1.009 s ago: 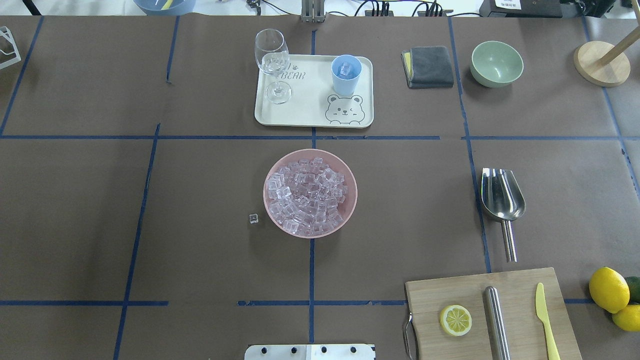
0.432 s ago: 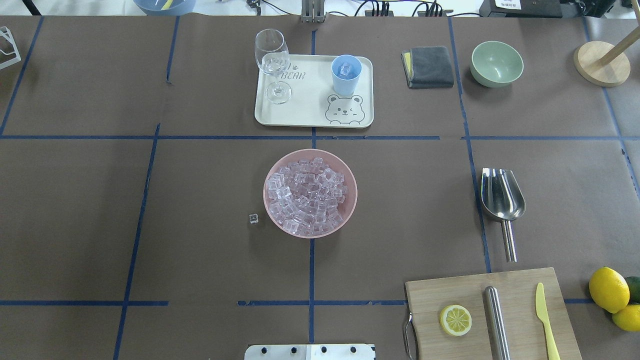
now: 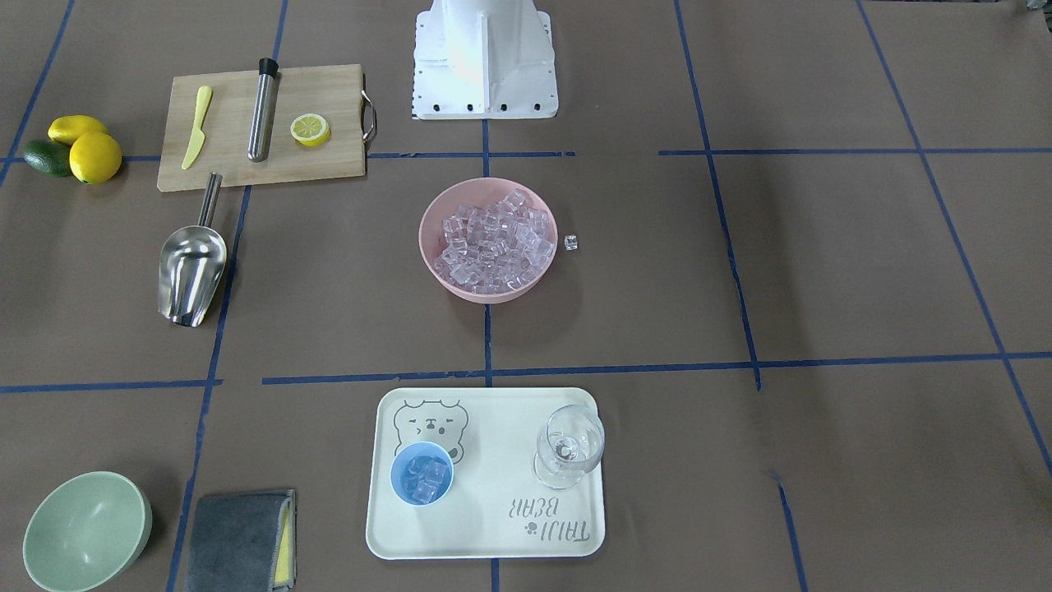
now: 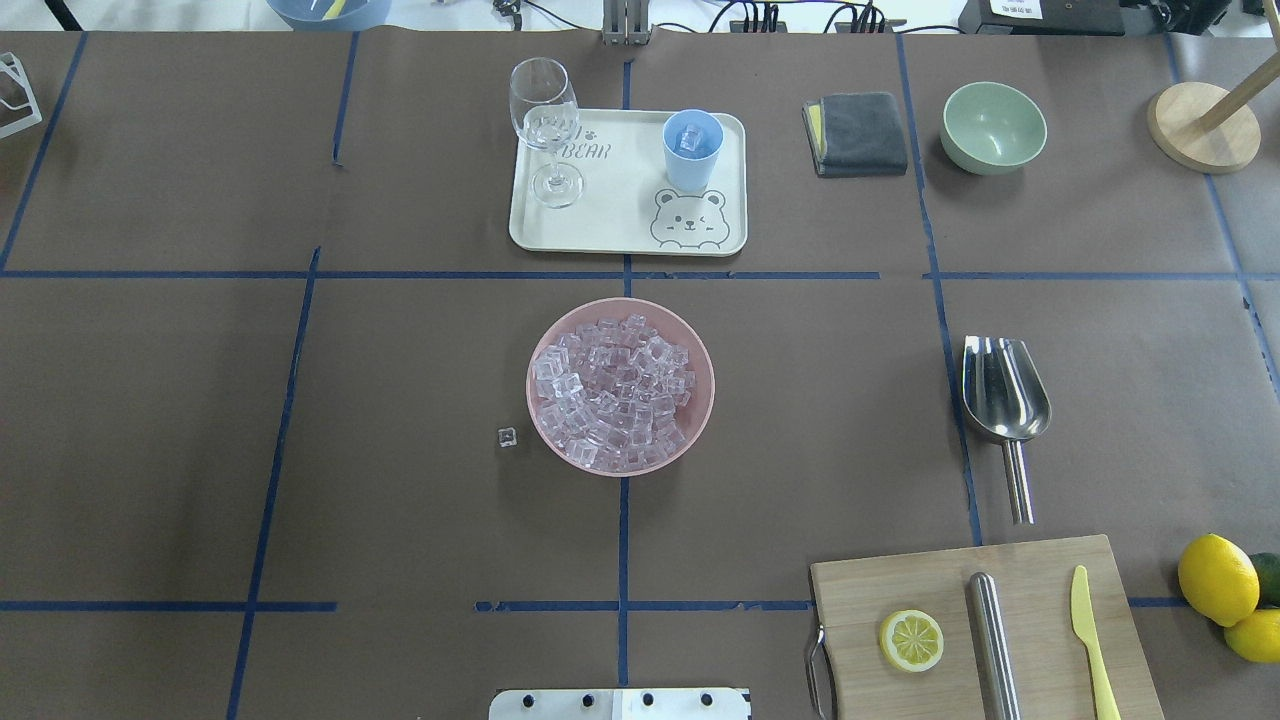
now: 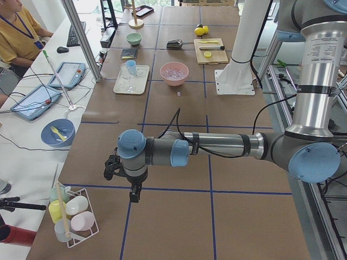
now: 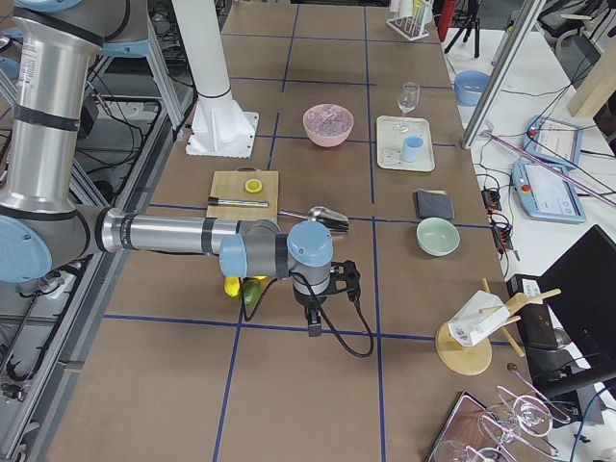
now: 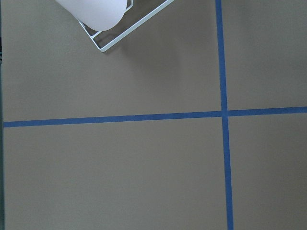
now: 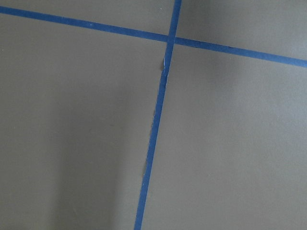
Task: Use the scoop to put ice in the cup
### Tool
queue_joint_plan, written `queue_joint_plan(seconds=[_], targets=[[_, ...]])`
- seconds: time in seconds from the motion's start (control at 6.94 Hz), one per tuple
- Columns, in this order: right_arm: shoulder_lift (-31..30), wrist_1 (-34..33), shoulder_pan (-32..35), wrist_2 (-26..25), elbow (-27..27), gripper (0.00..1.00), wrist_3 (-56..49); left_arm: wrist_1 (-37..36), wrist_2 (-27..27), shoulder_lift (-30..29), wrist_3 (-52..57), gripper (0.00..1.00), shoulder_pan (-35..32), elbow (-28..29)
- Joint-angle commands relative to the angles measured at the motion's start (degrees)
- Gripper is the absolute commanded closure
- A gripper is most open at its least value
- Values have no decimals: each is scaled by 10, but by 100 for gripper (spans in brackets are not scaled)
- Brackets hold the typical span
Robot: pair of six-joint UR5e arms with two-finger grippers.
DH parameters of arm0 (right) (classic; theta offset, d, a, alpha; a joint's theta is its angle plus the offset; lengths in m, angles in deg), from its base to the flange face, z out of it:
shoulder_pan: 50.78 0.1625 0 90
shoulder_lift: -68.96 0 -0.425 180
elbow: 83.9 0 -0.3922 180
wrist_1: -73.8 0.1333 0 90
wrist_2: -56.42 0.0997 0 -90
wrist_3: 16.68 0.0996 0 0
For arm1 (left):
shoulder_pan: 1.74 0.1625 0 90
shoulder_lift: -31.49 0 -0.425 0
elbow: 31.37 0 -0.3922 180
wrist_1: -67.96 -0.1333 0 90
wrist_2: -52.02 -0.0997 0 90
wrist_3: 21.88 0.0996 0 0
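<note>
The ice (image 4: 615,395) fills a pink bowl (image 4: 700,350) at the table's middle, and one stray cube (image 4: 507,436) lies just left of it. On the cream tray (image 4: 620,225) stands the light-blue cup (image 4: 692,160) with a few cubes inside. The steel scoop (image 4: 1003,395) lies alone on the table to the right, handle toward the robot. My left gripper (image 5: 133,196) hangs over bare table far to the left, seen only in the exterior left view. My right gripper (image 6: 313,325) hangs far right, seen only in the exterior right view. Whether either is open or shut, I cannot tell.
A wine glass (image 4: 545,130) shares the tray. The cutting board (image 4: 1040,580) carries a lemon half, a steel cylinder and a yellow knife. Lemons (image 4: 1217,580), a green bowl (image 4: 993,127), a grey cloth (image 4: 855,133) and a wooden stand (image 4: 1200,125) sit at the right.
</note>
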Motion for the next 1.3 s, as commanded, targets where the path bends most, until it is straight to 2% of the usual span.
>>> queue_joint_plan(seconds=[0.0, 0.72, 1.15], targets=[[0, 0, 0, 0, 4, 0, 0, 0, 1, 0, 0, 0, 2, -4], [3, 1, 0, 0, 16, 0, -5, -1, 2, 1, 0, 0, 4, -7], [4, 1, 0, 0, 17, 0, -5, -3, 27, 3, 0, 0, 6, -8]])
